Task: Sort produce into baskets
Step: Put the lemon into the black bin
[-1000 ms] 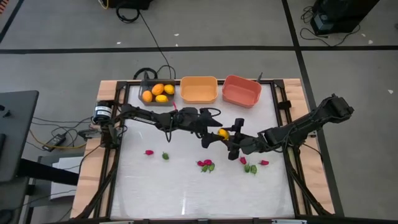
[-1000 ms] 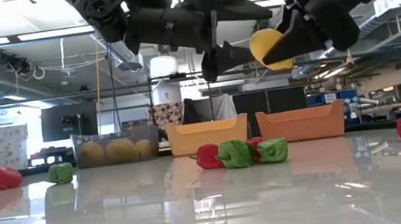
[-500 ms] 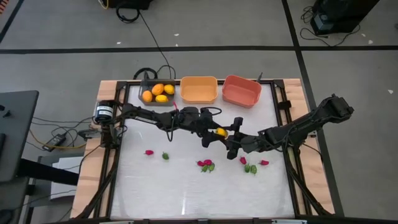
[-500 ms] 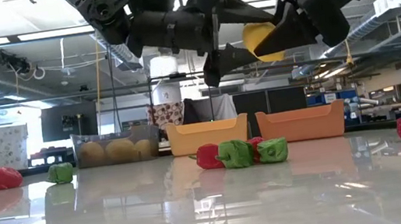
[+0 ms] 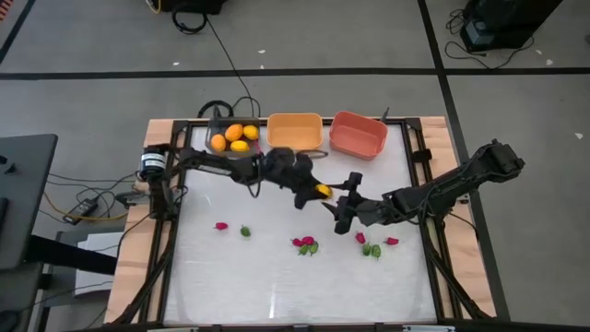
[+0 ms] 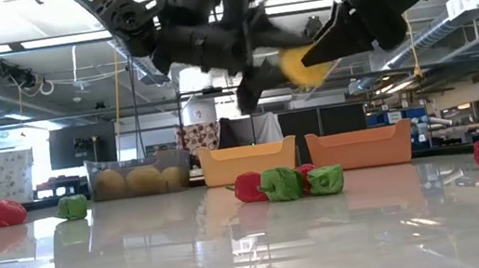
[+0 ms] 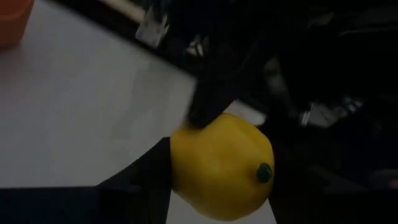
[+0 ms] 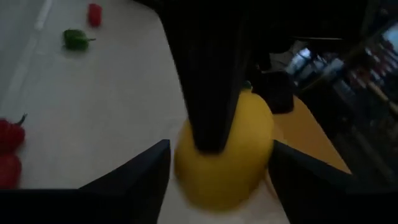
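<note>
A yellow fruit [image 5: 322, 191] with a green stem dot [image 7: 265, 172] hangs in the air above the middle of the table, between both grippers. My left gripper [image 5: 312, 190] comes from the table's left and is shut on it. My right gripper [image 5: 339, 209] comes from the right. It is open, with a finger on either side of the fruit [image 8: 224, 155]. The dark grey basket [image 5: 210, 129] at the far edge holds four yellow-orange fruits [image 5: 235, 136]. The orange basket [image 5: 295, 134] and the salmon-red basket [image 5: 358, 136] stand beside it. My left gripper pinches the yellow fruit by two opposite sides [image 7: 180, 162] between its two fingers. The fingers come from the table's left side. The fruit is lifted clear of the table. My right gripper's fingers [image 8: 140, 180] flank the fruit; I cannot tell whether they touch it.
Small red and green pieces lie on the near half of the table: a red one [image 5: 221, 225] and a green one [image 5: 245, 231] at the left, a cluster [image 5: 305, 244] in the middle, and red and green ones [image 5: 371, 247] under my right arm.
My left gripper has moved slightly toward the table's far left with the yellow fruit, which is still between my right gripper's fingers and a little lower. My right gripper has stayed about where it was.
</note>
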You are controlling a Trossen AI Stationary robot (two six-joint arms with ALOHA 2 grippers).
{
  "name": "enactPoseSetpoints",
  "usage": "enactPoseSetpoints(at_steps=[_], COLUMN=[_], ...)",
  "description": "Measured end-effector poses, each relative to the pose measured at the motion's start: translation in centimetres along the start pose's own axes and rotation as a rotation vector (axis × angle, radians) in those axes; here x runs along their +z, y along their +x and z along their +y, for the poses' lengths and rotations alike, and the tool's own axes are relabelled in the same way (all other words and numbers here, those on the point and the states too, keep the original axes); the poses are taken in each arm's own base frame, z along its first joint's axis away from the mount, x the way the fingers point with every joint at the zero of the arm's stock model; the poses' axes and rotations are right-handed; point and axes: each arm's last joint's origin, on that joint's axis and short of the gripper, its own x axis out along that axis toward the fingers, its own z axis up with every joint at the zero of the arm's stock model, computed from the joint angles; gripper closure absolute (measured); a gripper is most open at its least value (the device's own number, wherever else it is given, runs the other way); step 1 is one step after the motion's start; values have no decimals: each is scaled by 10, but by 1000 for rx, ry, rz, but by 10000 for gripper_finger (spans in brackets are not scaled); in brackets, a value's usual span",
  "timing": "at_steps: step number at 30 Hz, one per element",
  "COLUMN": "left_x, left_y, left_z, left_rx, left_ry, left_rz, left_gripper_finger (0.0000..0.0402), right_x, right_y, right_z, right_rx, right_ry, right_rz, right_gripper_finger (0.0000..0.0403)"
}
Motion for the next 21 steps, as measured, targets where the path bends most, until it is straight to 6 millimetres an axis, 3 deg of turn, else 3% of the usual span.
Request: enactPoseSetpoints(at_steps=[7, 14, 21], left_x=[18, 42, 43], left_y=[-48, -126, -187], left_z=[28, 48, 82], left_rx=[251, 612, 816], left_ry=[-7, 12, -118], left_rz=[116, 187, 226], left_gripper_finger=[189, 189, 189], right_x=[-10, -14, -17], right_y=[-3, -3, -1], right_z=[2, 4, 7], right_rx=[-78, 5, 209], right_ry=[193, 337, 365], right_rz=[73, 122, 177], right_gripper_finger=[79, 91, 106])
